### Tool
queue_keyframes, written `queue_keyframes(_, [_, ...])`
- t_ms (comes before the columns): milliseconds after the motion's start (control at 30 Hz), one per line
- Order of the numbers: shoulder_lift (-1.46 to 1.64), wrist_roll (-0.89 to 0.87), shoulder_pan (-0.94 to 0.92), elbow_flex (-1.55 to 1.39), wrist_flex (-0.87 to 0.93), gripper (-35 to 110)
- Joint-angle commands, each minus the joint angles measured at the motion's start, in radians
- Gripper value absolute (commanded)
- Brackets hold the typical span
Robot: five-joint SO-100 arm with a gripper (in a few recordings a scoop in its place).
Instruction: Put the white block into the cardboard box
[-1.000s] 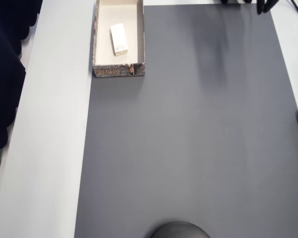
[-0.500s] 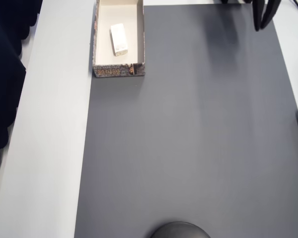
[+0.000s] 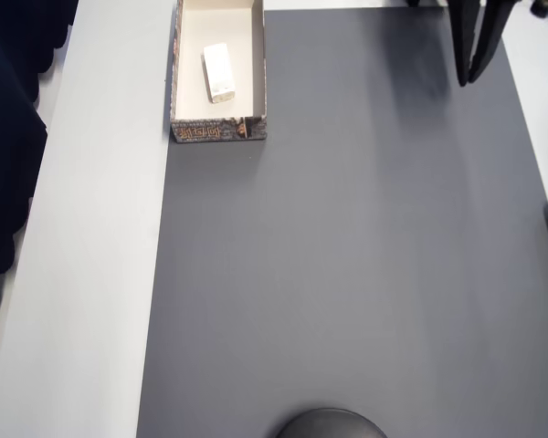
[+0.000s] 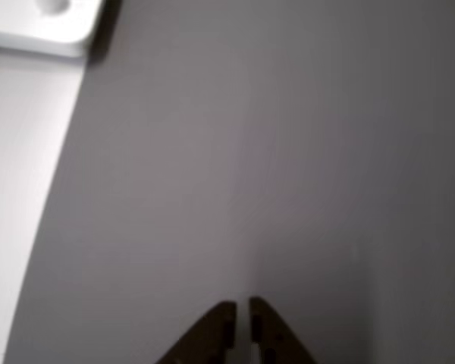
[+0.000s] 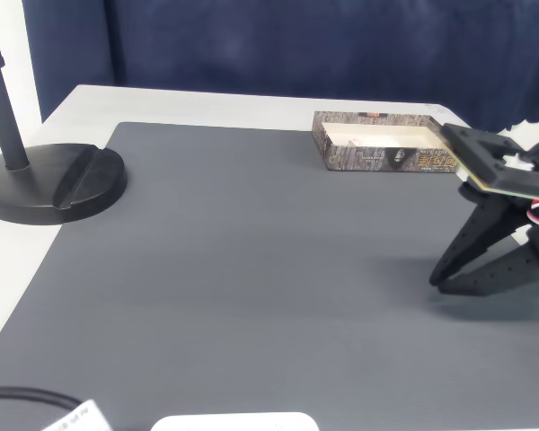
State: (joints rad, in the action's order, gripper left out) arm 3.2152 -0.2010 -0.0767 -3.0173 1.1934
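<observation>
The white block [image 3: 218, 72] lies inside the cardboard box [image 3: 176, 91].

In the overhead view the white block [image 3: 218, 72] lies inside the cardboard box [image 3: 259, 68], which sits at the mat's [image 3: 347, 274] top left corner. The gripper [image 3: 470, 78] hangs over the mat's top right corner (well apart from the box).

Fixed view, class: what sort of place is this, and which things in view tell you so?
Probably a robotics test bench, not a home or shop. A dark grey mat covers a white table, a black camera stand sits at one corner, and a dark curtain closes off the back.
</observation>
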Motion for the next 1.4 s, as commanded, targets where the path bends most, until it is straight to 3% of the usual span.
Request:
queue_keyframes(0, [0.029,0.003,-0.028,-0.015,-0.026,-2])
queue_keyframes(1367, [0.107,0.035,-0.058,-0.075,0.094,-2])
